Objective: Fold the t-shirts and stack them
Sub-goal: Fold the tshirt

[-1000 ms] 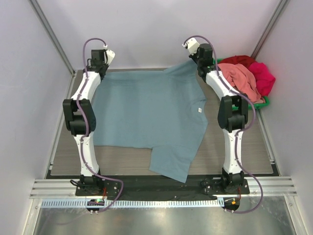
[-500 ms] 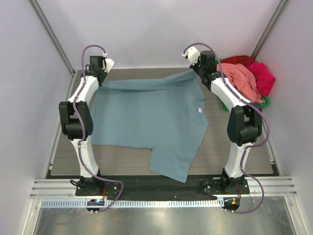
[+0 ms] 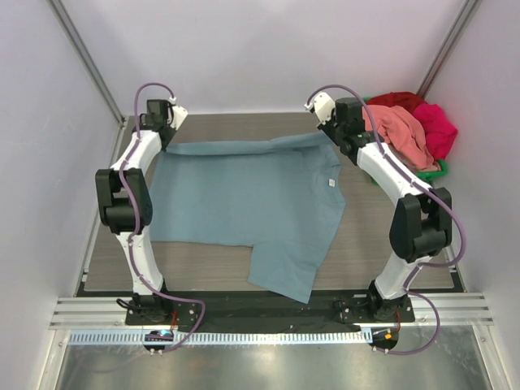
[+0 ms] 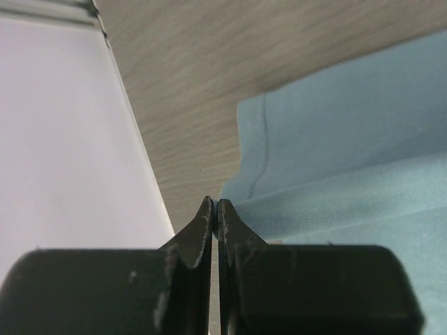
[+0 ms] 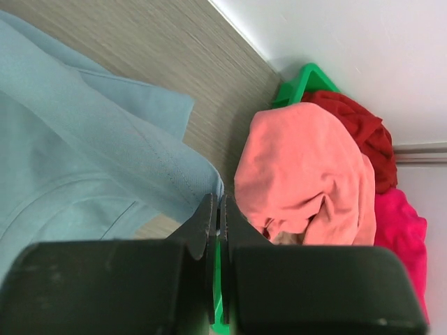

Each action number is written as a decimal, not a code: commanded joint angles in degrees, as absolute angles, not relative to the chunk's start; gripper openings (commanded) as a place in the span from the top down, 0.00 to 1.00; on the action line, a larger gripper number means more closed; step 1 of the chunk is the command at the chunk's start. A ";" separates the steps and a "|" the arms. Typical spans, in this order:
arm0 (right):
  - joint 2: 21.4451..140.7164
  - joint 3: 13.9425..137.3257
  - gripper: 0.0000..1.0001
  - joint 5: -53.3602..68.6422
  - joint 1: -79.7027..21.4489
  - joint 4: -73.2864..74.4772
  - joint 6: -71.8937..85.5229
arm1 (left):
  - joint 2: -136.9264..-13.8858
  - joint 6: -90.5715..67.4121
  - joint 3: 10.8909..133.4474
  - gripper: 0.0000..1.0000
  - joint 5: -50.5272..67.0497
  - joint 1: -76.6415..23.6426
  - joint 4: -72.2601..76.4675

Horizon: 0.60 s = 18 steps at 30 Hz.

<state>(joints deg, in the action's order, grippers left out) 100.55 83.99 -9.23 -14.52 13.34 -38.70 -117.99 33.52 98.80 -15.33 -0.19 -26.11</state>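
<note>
item: large dusty blue-grey t-shirt (image 3: 252,203), soft cloth, lying spread across the pale wood-grain table top (image 3: 382,236), one sleeve reaching the near edge, small white neck label (image 3: 331,183) on its right side. far edge raised off the table, held at both corners. left gripper (image 3: 168,138): fingers pressed together, pinching the far-left corner of the blue-grey t-shirt. right gripper (image 3: 326,130): likewise pressed together on the far-right corner. adjacent item: green plastic bin (image 3: 439,170) at far right, holding a salmon-pink tee (image 3: 398,130), a red tee (image 3: 398,100) and a magenta tee (image 3: 439,126), none yet folded. step judged: first fold of the far edge toward the near side, task early. hazards: each hold takes only a thin bite of cloth, so a pull against the weight of the shirt could slip a corner free; unequal travel of the two arms would lay the fold askew; the near sleeve could bunch under the incoming layer. view notes: the top view alone gives the whole outline, the label and both arms at once, but not the finger contact. the left wrist view shows the left gripper (image 4: 213,209) tips shut on the cloth, a stitched hem line, and a second layer lying below. the right wrist view shows the right gripper (image 5: 216,206) closed on the draped corner, just beside the bin (image 5: 304,77) and the heaped tees.
</note>
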 commanded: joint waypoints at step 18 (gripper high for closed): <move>89.74 70.05 0.99 -8.26 -18.63 16.26 -35.95 | -111.18 31.82 89.92 1.00 -12.39 2.99 -29.18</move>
